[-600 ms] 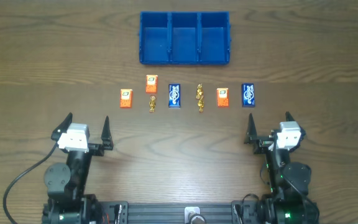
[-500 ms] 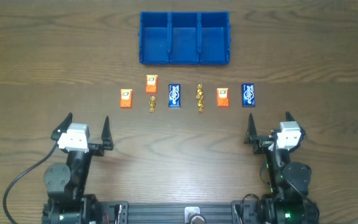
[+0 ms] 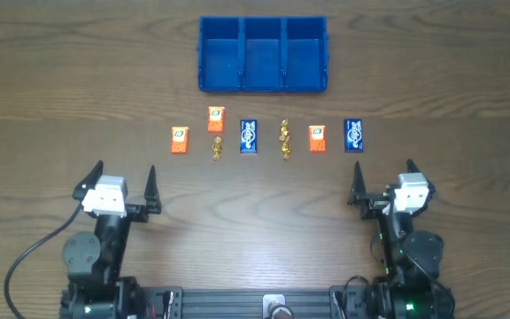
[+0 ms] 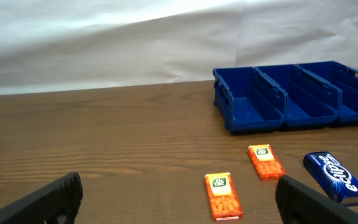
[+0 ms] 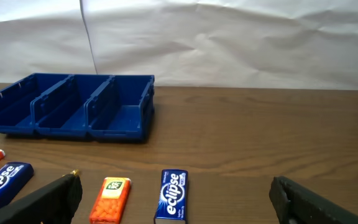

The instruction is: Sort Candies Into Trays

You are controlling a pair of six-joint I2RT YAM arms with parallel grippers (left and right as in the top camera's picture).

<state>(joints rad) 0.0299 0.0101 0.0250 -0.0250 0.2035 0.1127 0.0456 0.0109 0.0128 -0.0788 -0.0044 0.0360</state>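
blue tray [image 3: 263, 53] past candies [image 3: 249, 136]; left gripper [image 3: 125, 168] & right gripper [image 3: 384, 166] both spread wide

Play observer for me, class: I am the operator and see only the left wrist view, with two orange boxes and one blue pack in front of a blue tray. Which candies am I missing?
Observer: A third orange box lies farther right in the row.
Operator: Is there another blue pack?
Observer: Yes, a second blue pack lies at the row's right end, beside that box.
Operator: Any gold sweets near my boxes?
Observer: One gold candy lies close to your farther orange box, on the side away from the tray.
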